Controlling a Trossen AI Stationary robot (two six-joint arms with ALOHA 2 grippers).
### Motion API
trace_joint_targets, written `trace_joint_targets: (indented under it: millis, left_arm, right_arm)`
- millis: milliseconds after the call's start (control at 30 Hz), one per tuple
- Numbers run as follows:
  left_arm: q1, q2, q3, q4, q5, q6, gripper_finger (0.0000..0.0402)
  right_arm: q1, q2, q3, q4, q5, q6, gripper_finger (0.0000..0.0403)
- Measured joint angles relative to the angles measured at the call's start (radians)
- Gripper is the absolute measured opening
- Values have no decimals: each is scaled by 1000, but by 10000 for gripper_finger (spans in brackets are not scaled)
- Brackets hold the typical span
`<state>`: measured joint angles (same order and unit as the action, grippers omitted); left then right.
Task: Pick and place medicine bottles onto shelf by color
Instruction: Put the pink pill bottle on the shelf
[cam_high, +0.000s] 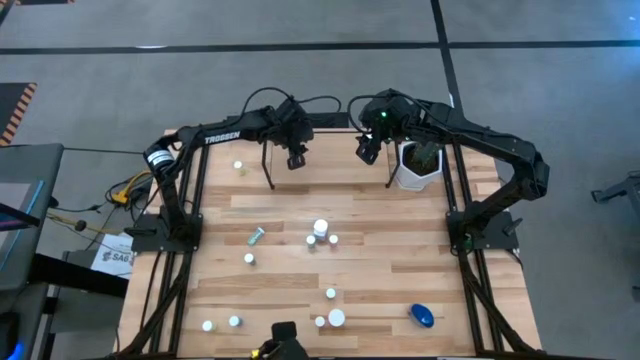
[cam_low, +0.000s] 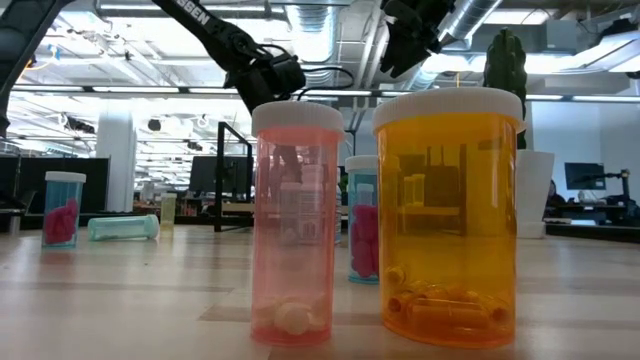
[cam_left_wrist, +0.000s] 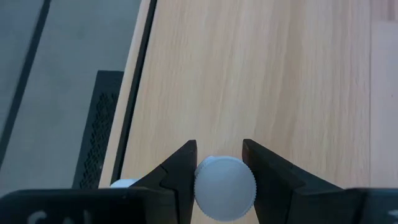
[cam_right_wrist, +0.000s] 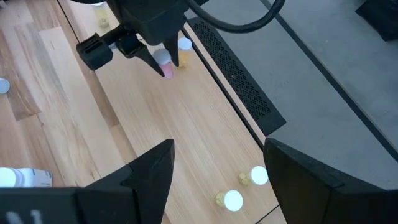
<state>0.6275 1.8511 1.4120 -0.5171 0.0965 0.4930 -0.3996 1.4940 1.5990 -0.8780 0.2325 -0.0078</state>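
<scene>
High view: we list a pale wood-plank counter (cam_high: 400, 250) with small white-capped bottles scattered over its middle and near edge, a teal bottle (cam_high: 256, 236) lying on its side, and a rounded blue bottle (cam_high: 422, 316) near right. A white pot (cam_high: 412, 170) stands far right. The left hand (cam_high: 296, 158) and right hand (cam_high: 366, 152) hang over the black-framed shelf (cam_high: 300, 150) at the far edge.

Low view: we log a clear pink ribbed-cap bottle (cam_low: 296, 225) beside a wider orange bottle (cam_low: 450, 215), both upright, pills inside.

Left wrist view: dark fingers (cam_left_wrist: 180, 171) clamped on a round white cap (cam_left_wrist: 224, 186) above smooth light wood.

Right wrist view: fingers (cam_right_wrist: 146, 174) spread wide, gripping nothing; the left hand (cam_right_wrist: 163, 65) holds a pink bottle (cam_right_wrist: 164, 62) over the shelf board.
</scene>
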Motion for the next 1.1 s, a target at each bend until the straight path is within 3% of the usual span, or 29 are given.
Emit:
trace_joint_targets:
  millis: [500, 1100]
  left_arm:
    - [8, 44, -1, -16, 50, 55, 112]
    - [47, 50, -1, -61, 31, 26, 112]
  right_arm:
    - [0, 0, 0, 1, 0, 0, 270]
    - [0, 0, 0, 0, 0, 0, 270]
